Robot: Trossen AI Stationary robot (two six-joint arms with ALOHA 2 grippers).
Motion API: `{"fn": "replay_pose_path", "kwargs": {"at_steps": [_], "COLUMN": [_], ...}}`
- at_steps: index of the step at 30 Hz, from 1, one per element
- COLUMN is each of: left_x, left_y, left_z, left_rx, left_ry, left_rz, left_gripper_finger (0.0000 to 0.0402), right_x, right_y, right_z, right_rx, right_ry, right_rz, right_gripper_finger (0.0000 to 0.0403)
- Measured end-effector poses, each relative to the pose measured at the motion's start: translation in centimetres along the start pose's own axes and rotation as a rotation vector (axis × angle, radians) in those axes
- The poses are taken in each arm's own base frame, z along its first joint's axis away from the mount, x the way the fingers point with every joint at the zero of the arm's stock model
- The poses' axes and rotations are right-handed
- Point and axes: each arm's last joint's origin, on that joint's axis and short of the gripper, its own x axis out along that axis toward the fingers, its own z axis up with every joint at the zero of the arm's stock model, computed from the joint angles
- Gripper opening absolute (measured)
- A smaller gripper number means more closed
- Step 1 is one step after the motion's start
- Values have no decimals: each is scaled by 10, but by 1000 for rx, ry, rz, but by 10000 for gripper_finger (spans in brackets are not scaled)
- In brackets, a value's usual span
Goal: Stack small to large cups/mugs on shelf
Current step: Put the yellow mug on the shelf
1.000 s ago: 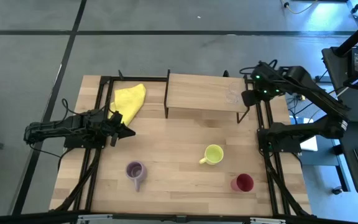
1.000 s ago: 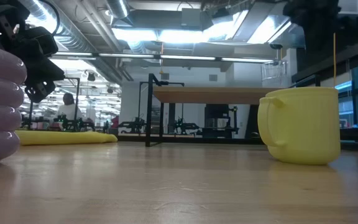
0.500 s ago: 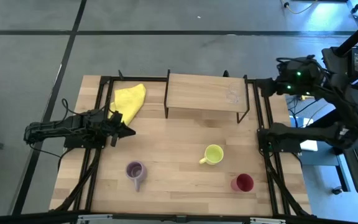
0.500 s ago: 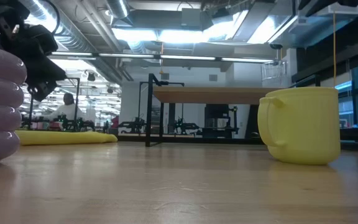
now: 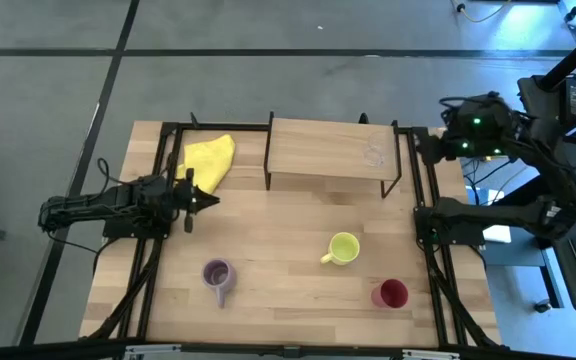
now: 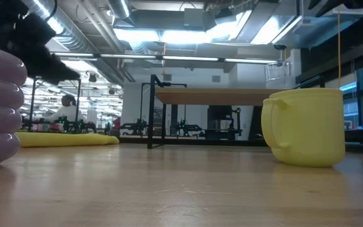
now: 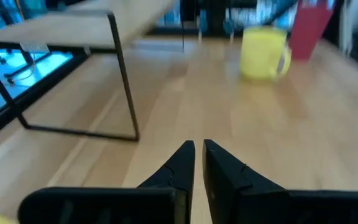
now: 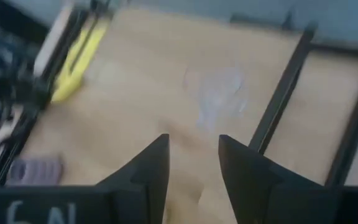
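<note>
A tiny clear glass stands upright on the right end of the light-wood shelf. The yellow-green mug, lilac mug and dark red cup stand on the tabletop nearer the front. My right gripper hovers open and holds nothing, high up beyond the shelf's right end; it looks down at the glass. My left gripper is shut on nothing. It hangs low over the table's left side and points level toward the yellow-green mug.
A yellow cloth lies at the table's far left, beside the shelf's black legs. Black rails run along both table sides. Bare wood lies between the mugs and the shelf.
My right gripper has drawn back from the shelf's right end, up and toward the table's right edge, leaving the glass standing on the shelf. My left gripper has swung and tilted to point more level, its fingers moving slightly toward the back.
</note>
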Motion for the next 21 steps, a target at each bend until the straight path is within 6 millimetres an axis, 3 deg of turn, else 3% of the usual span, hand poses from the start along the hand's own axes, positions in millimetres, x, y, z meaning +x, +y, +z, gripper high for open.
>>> {"fn": "replay_pose_path", "kwargs": {"at_steps": [8, 12, 21], "left_x": [-2, -6, -12], "left_y": [0, 0, 0], "left_z": [20, 33, 47], "left_rx": [-252, -474, -560], "left_ry": [-210, -344, -501], "left_rz": [-28, -81, -133], "left_gripper_finger": [27, 27, 27], "right_x": [39, 57, 79], "right_y": [-4, -2, 0], "right_z": [-21, -26, -39], "right_rx": [68, 41, 15], "right_ry": [382, 414, 492], "right_rz": [21, 41, 68], "right_gripper_finger": [139, 139, 139]}}
